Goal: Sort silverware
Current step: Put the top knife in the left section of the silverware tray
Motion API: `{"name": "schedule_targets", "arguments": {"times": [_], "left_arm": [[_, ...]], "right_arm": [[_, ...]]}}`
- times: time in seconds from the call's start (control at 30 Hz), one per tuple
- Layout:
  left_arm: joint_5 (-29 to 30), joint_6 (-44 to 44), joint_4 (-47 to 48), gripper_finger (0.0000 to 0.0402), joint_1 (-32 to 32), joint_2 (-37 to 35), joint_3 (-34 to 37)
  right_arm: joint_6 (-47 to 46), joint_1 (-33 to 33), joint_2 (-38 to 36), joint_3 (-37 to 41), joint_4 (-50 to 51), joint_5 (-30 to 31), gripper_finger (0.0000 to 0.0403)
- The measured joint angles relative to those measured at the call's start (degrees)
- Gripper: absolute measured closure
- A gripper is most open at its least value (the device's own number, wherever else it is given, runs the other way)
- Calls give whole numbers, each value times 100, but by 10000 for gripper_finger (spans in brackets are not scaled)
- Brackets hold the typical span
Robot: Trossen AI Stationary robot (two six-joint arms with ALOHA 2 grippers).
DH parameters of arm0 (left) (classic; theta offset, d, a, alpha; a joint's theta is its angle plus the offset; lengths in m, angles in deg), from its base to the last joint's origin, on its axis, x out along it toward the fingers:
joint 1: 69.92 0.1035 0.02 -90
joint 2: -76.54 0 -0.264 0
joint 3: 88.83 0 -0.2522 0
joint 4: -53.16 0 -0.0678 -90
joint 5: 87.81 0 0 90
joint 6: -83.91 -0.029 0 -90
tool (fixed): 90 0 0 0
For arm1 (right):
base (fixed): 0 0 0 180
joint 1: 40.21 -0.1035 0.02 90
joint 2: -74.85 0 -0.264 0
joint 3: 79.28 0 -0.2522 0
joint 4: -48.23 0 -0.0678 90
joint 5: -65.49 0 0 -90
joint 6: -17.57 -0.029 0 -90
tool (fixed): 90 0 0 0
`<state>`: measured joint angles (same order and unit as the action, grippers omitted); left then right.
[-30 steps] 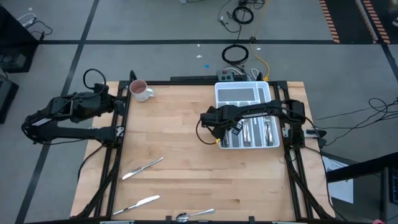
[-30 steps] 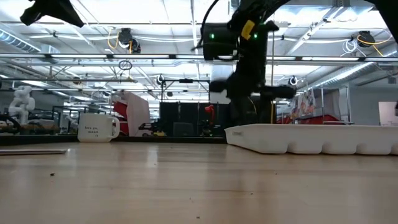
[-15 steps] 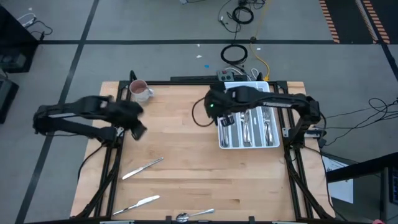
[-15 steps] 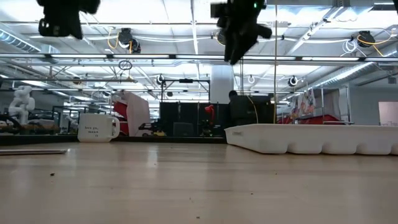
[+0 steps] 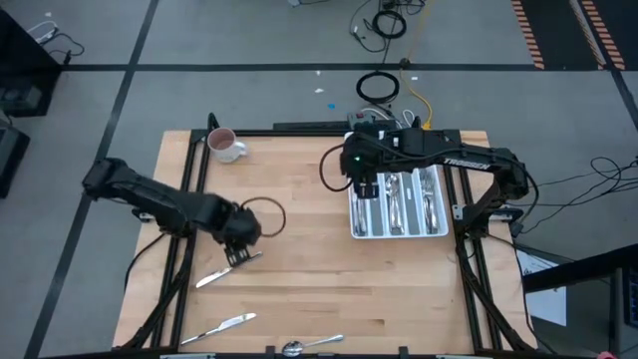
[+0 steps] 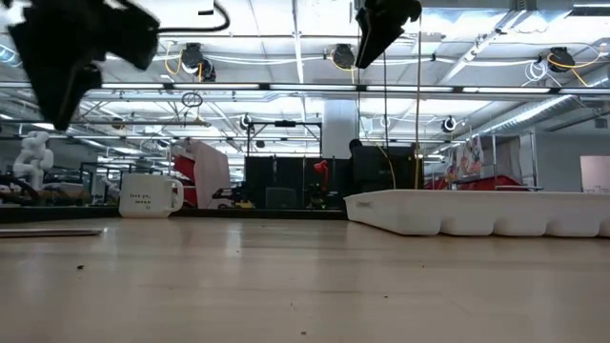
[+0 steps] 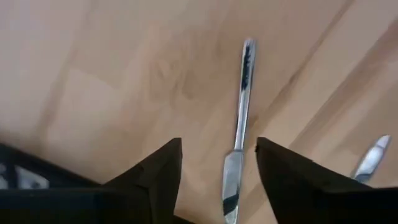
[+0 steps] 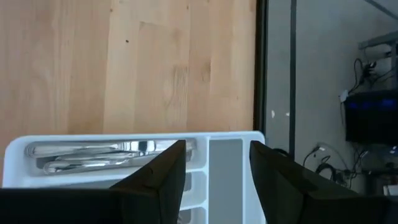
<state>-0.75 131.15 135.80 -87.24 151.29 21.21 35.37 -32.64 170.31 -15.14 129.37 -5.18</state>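
A silver table knife (image 7: 240,118) lies flat on the wooden table. My left gripper (image 7: 217,171) points down above it, open, with a finger on either side of the blade and clear of it; in the high view this gripper (image 5: 239,251) hangs over the same knife (image 5: 214,274). My right gripper (image 8: 217,171) is open with nothing between its fingers. It hovers over the far left corner of the white cutlery tray (image 5: 436,150). Sorted silverware (image 5: 404,204) lies in the tray's slots. In the low view my right gripper (image 6: 379,27) is high above the tray (image 6: 477,211).
A second knife (image 5: 221,326) and a spoon (image 5: 311,345) lie near the table's front edge. A white-and-pink mug (image 5: 224,146) stands at the far left corner. Bare wood stretches between the knives and the tray.
My left gripper has swung from the table's far left, beside the mug, toward the near side and down, and has tipped over until it points down over the knife. My right gripper has risen from the tray's slots and drawn toward the far edge.
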Motion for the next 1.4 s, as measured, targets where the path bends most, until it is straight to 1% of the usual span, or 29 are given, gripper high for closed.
{"name": "schedule_targets", "arguments": {"times": [0.07,0.13,0.23,0.33,0.43,0.73,0.97,1.07,1.13,1.2,1.27,1.33,1.4], "left_arm": [[-14,506,-272,185,-321,20,261],[-19,1056,-793,183,-651,-50,559],[230,1840,-1521,182,-1100,-138,945],[396,2249,-1611,182,-1382,-126,1158],[404,2376,-1614,182,-1547,-50,1299],[516,2729,-2627,182,-1656,-8,1783],[518,2739,-3004,182,-1656,75,2312],[496,2657,-3358,182,-1656,181,2510],[459,2566,-3429,187,-1656,323,2529],[409,2474,-3415,204,-1656,428,2513],[370,2292,-3367,240,-1656,505,2504],[386,2124,-3298,294,-1653,517,2502],[429,1962,-3231,357,-1650,525,2502]], "right_arm": [[-61,0,0,20,83,0,236],[-70,0,0,79,106,0,236],[-108,0,0,129,179,-6,236],[-129,0,-2,199,180,-8,236],[-131,0,0,241,173,-20,236],[-409,0,-2,295,184,-23,236],[-654,0,0,295,186,-43,236],[-689,0,0,295,190,-266,236],[-693,0,0,295,190,-321,236],[-693,0,0,295,192,-323,236],[-697,0,0,293,192,-321,236],[-714,0,0,293,192,-321,236],[-714,0,0,293,192,-321,236]]}}
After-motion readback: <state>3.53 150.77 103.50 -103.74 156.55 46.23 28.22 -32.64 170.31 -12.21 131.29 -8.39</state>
